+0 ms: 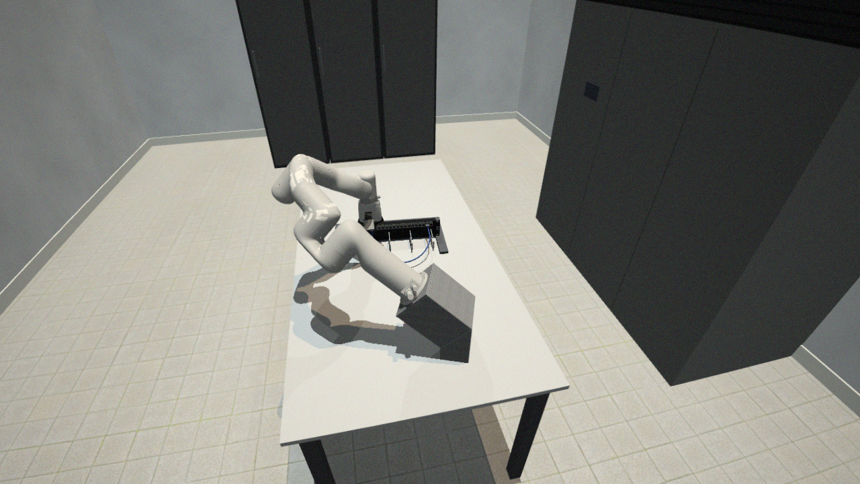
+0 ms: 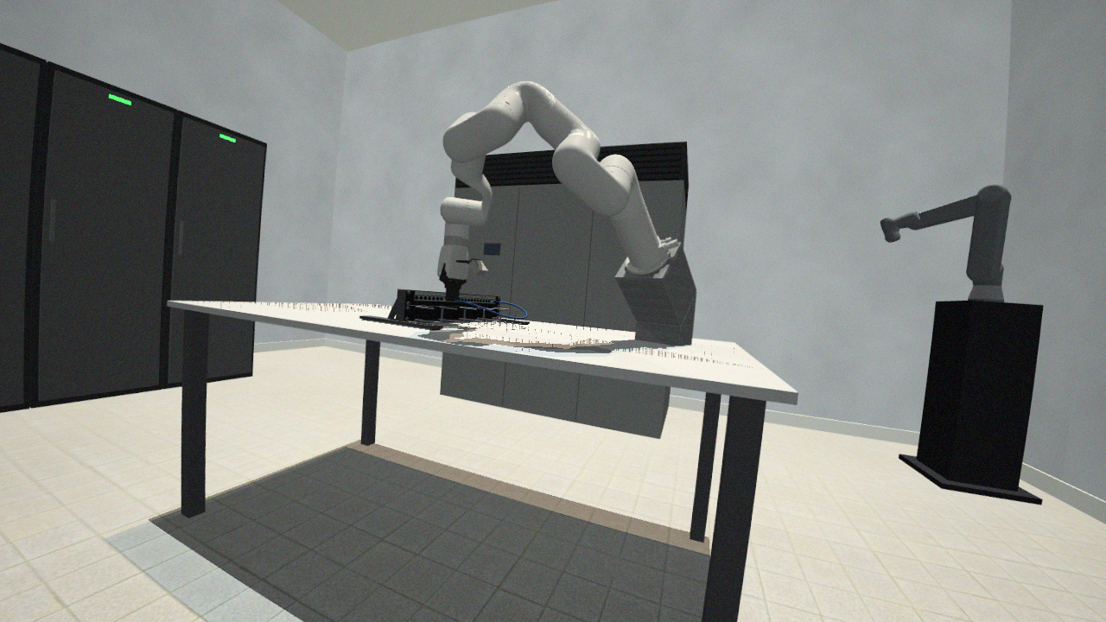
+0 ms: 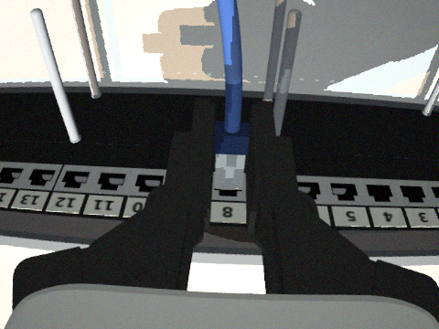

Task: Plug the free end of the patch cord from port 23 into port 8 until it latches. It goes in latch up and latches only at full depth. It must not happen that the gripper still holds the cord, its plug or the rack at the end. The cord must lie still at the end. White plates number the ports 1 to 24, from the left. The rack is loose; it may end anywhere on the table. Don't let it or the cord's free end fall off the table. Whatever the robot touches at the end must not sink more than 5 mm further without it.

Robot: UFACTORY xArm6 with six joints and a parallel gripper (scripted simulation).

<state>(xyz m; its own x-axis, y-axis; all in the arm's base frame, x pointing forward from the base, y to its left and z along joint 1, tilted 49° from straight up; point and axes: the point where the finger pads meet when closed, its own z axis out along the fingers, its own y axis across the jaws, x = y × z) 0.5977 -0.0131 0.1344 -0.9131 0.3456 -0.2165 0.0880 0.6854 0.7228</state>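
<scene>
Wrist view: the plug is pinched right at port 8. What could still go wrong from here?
1. The plug sits at the mouth of port 8 with most of its body still showing, so it may not be at full depth; letting go now could leave it unlatched.
2. The gripper hugs the plug tightly, and pushing on could shove the loose rack across the table.
3. The blue cord arches away under tension; on release it could keep moving.
</scene>
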